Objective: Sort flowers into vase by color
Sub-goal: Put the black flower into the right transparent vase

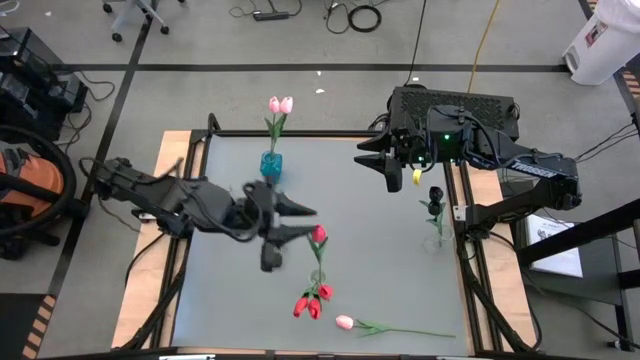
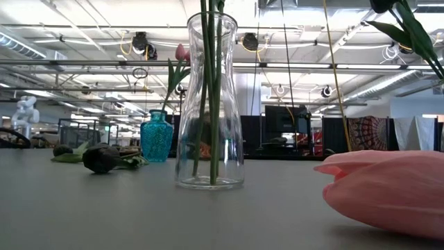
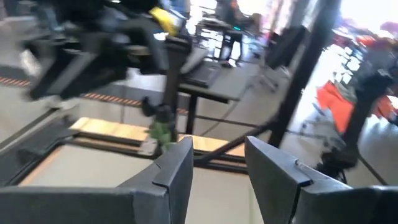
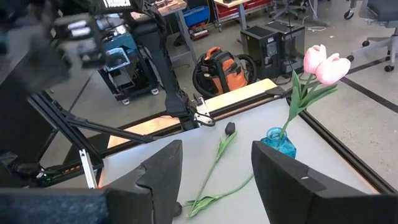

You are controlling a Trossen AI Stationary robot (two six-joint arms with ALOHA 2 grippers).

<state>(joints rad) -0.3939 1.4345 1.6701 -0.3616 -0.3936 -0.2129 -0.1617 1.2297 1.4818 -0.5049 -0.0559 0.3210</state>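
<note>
A teal vase [image 1: 271,164] at the far left of the table holds two pink tulips [image 1: 281,104]. A clear vase [image 2: 209,104] at the near middle holds red tulips [image 1: 318,235] by their stems. One pink tulip [image 1: 344,322] lies flat by the near edge. A black tulip [image 1: 435,195] stands upright at the right. Another black tulip [image 4: 230,129] lies on the table, under my left arm in the high view. My left gripper [image 1: 312,222] hangs open above the table, just left of the red tulips. My right gripper [image 1: 360,153] hangs open over the far right, holding nothing.
Wooden strips and dark frame rails [image 1: 205,140] border the grey table top. The bare middle of the table lies between the two grippers. An orange vacuum [image 4: 221,68] and other gear stand on the floor beyond the left edge.
</note>
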